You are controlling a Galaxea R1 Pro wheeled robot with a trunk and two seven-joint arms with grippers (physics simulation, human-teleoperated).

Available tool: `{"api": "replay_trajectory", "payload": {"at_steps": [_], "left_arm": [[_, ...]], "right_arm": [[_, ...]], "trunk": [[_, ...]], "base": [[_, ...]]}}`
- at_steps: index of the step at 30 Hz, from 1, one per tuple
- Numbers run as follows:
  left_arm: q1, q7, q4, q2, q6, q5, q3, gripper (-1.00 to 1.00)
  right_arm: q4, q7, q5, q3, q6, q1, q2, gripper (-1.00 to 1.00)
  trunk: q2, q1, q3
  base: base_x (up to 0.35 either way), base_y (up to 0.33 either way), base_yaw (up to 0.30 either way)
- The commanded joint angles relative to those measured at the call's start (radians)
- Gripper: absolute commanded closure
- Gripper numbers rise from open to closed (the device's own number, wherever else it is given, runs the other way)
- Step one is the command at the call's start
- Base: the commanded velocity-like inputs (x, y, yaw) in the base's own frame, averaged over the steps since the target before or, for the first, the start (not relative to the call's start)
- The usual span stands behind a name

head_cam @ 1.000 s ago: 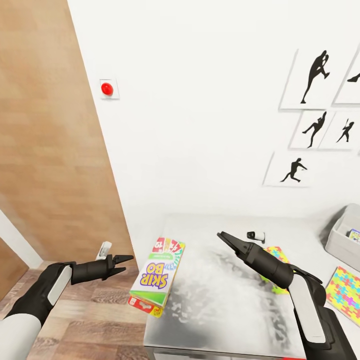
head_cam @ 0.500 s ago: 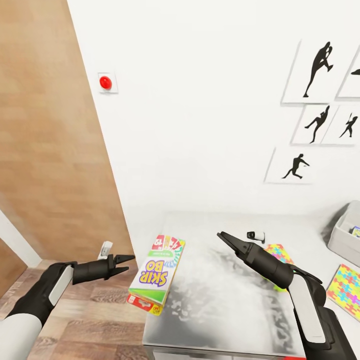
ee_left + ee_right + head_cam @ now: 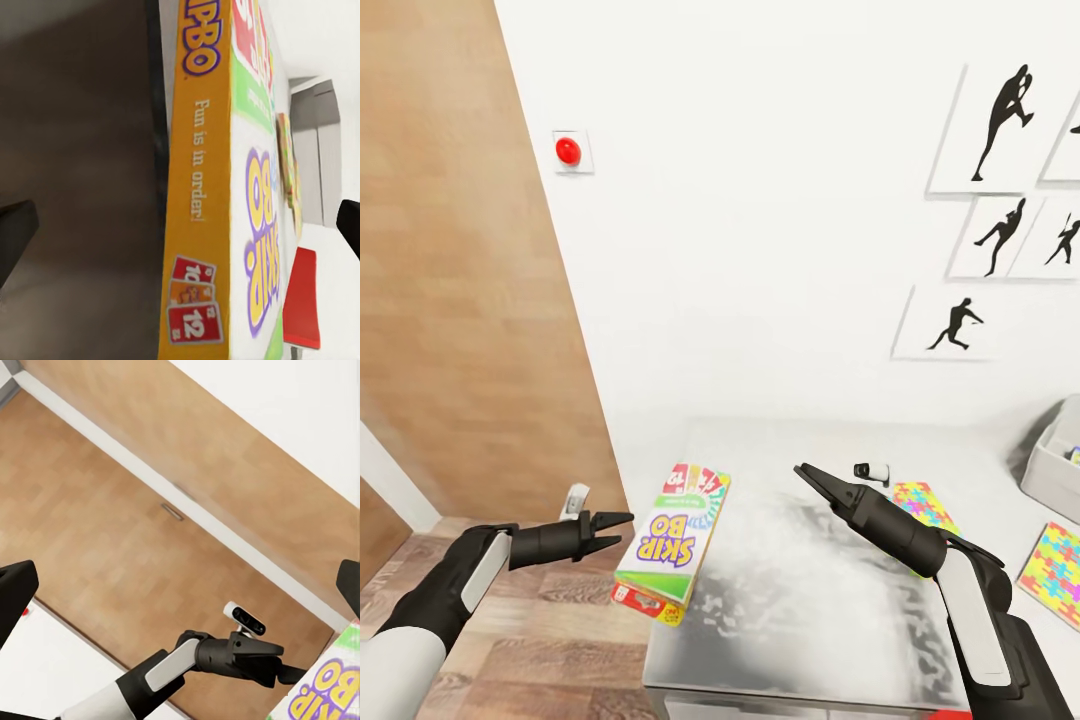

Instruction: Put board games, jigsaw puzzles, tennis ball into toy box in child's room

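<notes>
We see the Skip-Bo board game [image 3: 672, 548], a green, white and orange box, overhanging the desk [image 3: 810, 600] edge, between our spread left hand [image 3: 618, 530] and spread right hand [image 3: 805, 474].

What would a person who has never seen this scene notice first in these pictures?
The Skip-Bo game box draws the eye first: bright green and white, it overhangs the left edge of the grey table. The open left gripper sits just beside the box, above the wood floor. On the white wall behind, a red button and black baseball-player silhouettes stand out.
</notes>
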State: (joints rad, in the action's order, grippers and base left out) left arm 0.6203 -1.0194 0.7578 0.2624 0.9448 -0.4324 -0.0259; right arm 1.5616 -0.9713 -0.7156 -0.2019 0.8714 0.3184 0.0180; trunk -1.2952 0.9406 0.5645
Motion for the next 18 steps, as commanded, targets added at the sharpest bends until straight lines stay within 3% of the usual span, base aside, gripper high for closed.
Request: {"api": "replay_trajectory", "payload": {"at_steps": [1,6,11,18], "left_arm": [[0.000,-0.003,0.000,0.000,0.005,0.000,-0.001,-1.00],[0.001,-0.003,0.000,0.000,0.005,0.000,0.000,-1.00],[0.001,-0.006,0.000,0.001,0.005,-0.001,0.000,-1.00],[0.000,-0.029,0.000,0.000,0.005,-0.002,0.000,-1.00]], "right_arm": [[0.000,-0.002,-0.001,-0.001,0.005,0.001,0.000,-1.00],[0.000,-0.001,-0.003,-0.001,0.005,0.001,0.001,-1.00],[0.000,-0.001,-0.001,-0.002,0.005,0.001,0.002,-1.00],[0.000,0.000,-0.002,-0.002,0.004,0.001,0.002,-1.00]], "trunk": [[-0.001,0.000,0.001],[-0.001,0.000,0.001],[-0.036,0.019,0.017],[-0.036,0.019,0.017]], "base": [[0.000,0.000,0.000],[0.000,0.000,0.000],[0.000,0.000,0.000],[0.000,0.000,0.000]]}}
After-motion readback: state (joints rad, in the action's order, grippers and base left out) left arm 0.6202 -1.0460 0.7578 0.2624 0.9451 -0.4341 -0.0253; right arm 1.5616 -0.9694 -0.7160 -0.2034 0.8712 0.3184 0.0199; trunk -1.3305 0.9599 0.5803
